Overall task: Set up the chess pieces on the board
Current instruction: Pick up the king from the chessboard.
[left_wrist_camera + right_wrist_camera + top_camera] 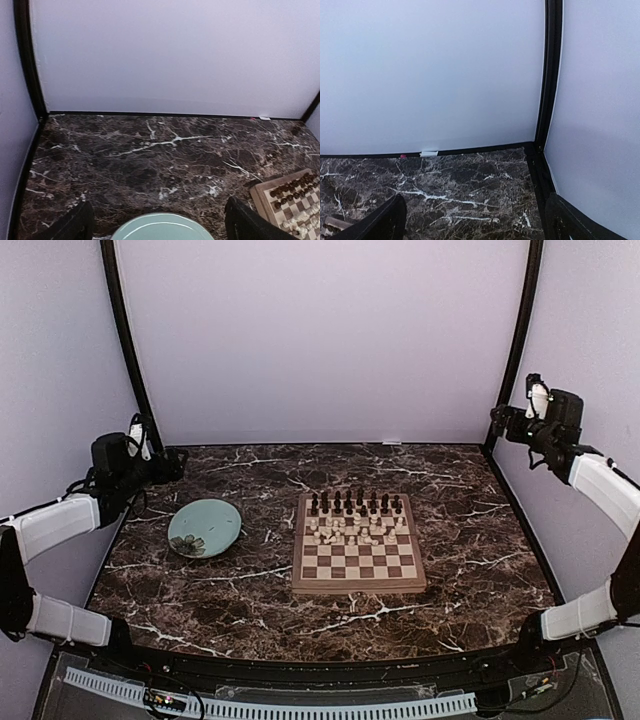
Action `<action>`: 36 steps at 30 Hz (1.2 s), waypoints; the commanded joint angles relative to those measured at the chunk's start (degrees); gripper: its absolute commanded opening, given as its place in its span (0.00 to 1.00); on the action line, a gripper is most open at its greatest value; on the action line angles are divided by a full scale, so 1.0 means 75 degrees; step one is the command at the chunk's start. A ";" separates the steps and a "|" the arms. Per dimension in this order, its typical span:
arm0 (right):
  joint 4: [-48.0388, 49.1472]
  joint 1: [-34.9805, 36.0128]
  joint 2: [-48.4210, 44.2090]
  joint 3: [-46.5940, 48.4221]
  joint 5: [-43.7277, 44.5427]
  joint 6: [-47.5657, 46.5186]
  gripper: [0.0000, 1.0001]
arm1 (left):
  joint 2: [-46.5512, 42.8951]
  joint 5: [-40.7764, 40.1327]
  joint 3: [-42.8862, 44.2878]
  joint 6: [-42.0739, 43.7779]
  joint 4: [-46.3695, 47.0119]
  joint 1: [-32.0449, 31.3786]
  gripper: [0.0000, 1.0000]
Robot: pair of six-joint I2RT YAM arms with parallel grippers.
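The board (358, 558) lies at the table's middle. Dark chess pieces (355, 504) stand in two rows along its far edge. Cream-white pieces (352, 531) cluster unevenly just in front of them. The near half of the board is bare. My left gripper (172, 464) is raised at the far left, open and empty. In the left wrist view (159, 202) it hangs above the plate, with the board (292, 207) at the right edge. My right gripper (503, 420) is raised at the far right corner, away from the board, and is open and empty in the right wrist view (475, 197).
A round pale-teal plate (205, 527) with a small flower pattern lies left of the board; its rim shows in the left wrist view (160, 225). Lilac walls with black corner posts (125, 340) enclose the dark marble table (470, 540).
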 commanded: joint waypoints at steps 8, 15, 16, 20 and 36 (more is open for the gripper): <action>-0.2041 0.0441 0.0164 -0.0148 -0.3553 -0.2633 0.94 | 0.0268 0.2863 0.1002 0.0447 -0.1408 -0.0775 0.76; -0.2981 0.2087 0.0518 0.0033 -0.3078 -0.3829 0.85 | 0.0228 0.2622 0.1188 0.0069 -0.2373 -0.1897 0.64; -0.3108 0.2332 0.0570 0.0070 -0.2953 -0.4044 0.83 | 0.0204 0.2684 0.1121 -0.0148 -0.2378 -0.2011 0.61; -0.3572 0.3054 0.0921 0.0283 -0.2616 -0.4428 0.74 | -0.0049 0.2727 0.0937 -0.0529 -0.2563 -0.2583 0.57; -0.4163 0.4198 0.3117 0.1794 -0.1742 -0.4269 0.60 | 0.3247 0.0711 0.4715 0.0637 -0.5028 -0.4237 0.56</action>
